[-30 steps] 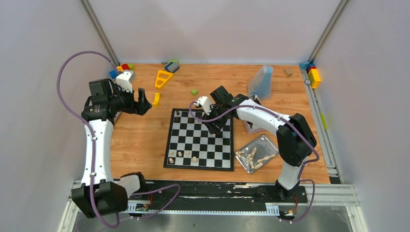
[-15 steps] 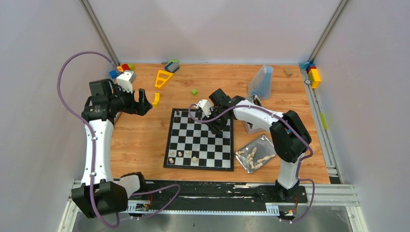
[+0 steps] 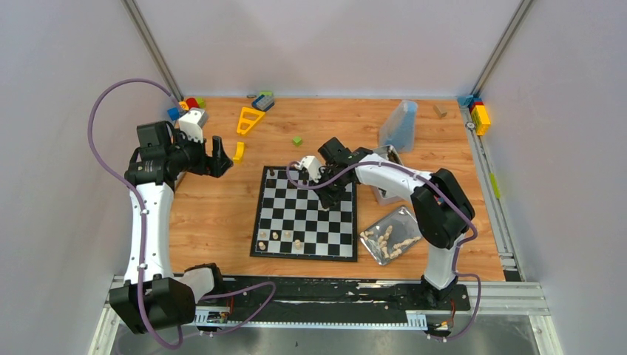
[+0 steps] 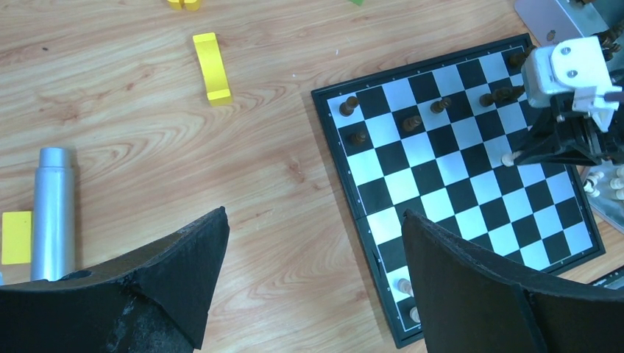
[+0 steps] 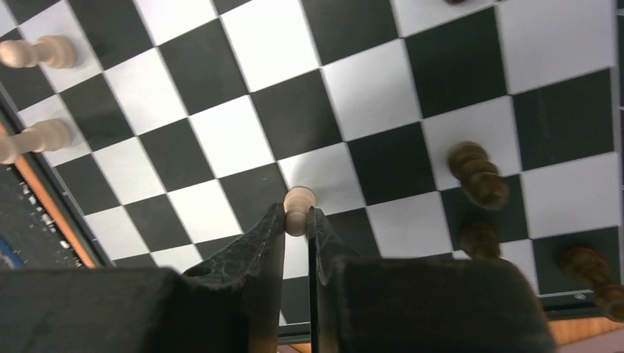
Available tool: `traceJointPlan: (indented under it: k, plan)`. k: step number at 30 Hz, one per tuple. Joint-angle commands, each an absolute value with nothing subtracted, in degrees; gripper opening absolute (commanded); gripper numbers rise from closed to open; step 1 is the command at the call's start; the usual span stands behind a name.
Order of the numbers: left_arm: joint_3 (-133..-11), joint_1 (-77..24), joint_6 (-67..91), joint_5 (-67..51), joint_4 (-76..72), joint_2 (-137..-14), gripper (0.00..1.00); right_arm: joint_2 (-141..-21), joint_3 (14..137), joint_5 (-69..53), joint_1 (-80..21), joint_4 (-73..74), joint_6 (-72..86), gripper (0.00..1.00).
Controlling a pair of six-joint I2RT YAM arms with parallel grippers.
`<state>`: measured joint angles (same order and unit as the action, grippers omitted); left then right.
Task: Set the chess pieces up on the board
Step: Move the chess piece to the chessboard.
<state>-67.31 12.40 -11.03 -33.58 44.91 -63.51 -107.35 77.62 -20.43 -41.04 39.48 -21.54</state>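
Nearest, a few cream pieces (image 3: 275,235) are standing along the near edge of the board (image 3: 296,214), with more lying in the metal tray (image 3: 407,214) just to its right. Farther in, the right gripper (image 5: 296,220) is pinching an upright tan pawn (image 5: 299,200). Its jaws were apart a second ago, so a lift is probably beginning. Dark pieces (image 4: 412,121) are lining the far rows. The left gripper (image 4: 315,220) is hanging wide open and empty, left of the board.

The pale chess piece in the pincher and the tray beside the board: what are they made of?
The pale chess piece, pinched by the right gripper, looks like turned wood, unvarnished: matte cream surface, rounded lathe-like shape, though plastic can't be excluded. The tray looks like metal: shiny, reflective grey.
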Motion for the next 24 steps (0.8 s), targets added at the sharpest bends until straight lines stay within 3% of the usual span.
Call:
traceJointPlan:
  k: [1,14,24]
  plan:
    - [-67.61,12.82,-12.22,-33.58,44.16,-63.45,0.95,-103.76,78.72,-24.43,-44.58,41.08,-23.42,0.05]
    - [-67.49,12.85,-12.24,-32.69,44.27,-62.32,0.95,-108.15,82.97,-23.26,-54.99,41.06,-24.06,0.04]
    - [-67.42,12.83,-12.61,-32.19,44.31,-61.53,0.96,-110.96,85.66,-22.30,-57.35,41.05,-24.13,0.04]
